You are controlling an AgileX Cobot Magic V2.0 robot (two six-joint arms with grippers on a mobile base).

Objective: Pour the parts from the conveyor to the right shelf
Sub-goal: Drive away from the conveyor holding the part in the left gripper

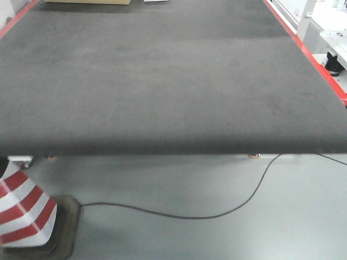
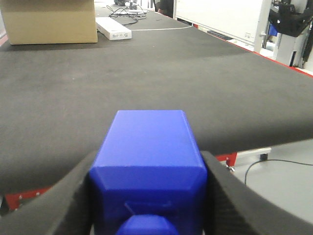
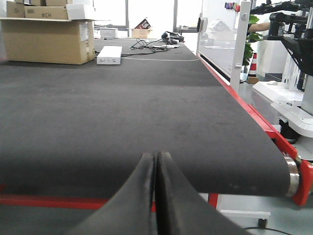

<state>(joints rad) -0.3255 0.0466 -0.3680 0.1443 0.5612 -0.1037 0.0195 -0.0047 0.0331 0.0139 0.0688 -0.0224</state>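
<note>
Clasping blue part (image 2: pixel 148 139), left gripper (image 2: pixel 149 164).

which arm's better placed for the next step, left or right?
Left. The left hand is shut on a blue part at the conveyor edge, ready to carry. The right hand is shut and empty. The shelf is not in view.

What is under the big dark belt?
Grey floor, a black cable snaking across it, and a red-and-white striped cone poking out at the left. Anything farther back under the conveyor is hidden by the belt itself.
</note>
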